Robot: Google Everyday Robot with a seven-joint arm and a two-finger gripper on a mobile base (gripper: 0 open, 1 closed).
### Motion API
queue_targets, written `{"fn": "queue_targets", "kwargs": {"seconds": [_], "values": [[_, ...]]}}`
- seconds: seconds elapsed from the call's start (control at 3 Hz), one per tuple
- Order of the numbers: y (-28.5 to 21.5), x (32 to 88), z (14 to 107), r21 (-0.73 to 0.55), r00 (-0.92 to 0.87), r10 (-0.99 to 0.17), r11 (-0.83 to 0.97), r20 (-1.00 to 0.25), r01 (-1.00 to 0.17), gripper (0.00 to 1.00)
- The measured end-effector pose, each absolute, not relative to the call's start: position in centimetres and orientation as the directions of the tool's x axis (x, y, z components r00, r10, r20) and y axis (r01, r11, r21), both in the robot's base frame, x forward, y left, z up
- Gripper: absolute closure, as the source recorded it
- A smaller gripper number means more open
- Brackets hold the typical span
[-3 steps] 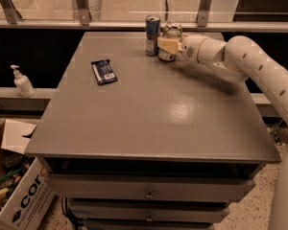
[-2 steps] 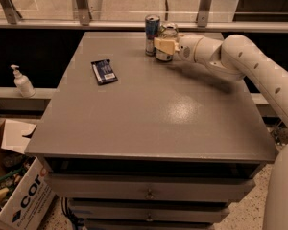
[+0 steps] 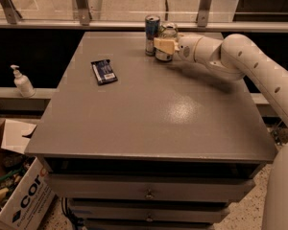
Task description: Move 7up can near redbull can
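Note:
The redbull can (image 3: 151, 34) stands upright near the far edge of the grey table (image 3: 149, 109), slim, blue and silver. Right beside it on its right is the 7up can (image 3: 166, 43), white-silver with a silver top, standing on the table. My gripper (image 3: 164, 45) reaches in from the right on a white arm and is opening around the 7up can, its cream finger (image 3: 165, 45) across the can's front. The two cans are almost touching.
A flat dark blue packet (image 3: 104, 71) lies on the table's left part. A hand-sanitiser pump bottle (image 3: 21, 82) stands on a ledge at left. A cardboard box (image 3: 17, 195) sits on the floor at lower left. A railing runs behind the table.
My gripper has slid the 7up can a little to the left, closer to the redbull can.

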State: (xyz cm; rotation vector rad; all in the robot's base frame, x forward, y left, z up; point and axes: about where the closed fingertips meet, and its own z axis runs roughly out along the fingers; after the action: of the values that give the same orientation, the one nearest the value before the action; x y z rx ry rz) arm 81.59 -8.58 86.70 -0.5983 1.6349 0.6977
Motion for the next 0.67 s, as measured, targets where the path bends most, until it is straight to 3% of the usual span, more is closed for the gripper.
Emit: {"fn": "queue_targets", "kwargs": {"seconds": [0.33,0.67], "values": [[-8.58,81.59,86.70,0.117,-0.168,-0.007,0.688,-0.986,-0.717,0.12],[-7.94,81.51,86.29,0.108,-0.179,-0.037,0.669,-0.983,-0.735,0.00]]}}
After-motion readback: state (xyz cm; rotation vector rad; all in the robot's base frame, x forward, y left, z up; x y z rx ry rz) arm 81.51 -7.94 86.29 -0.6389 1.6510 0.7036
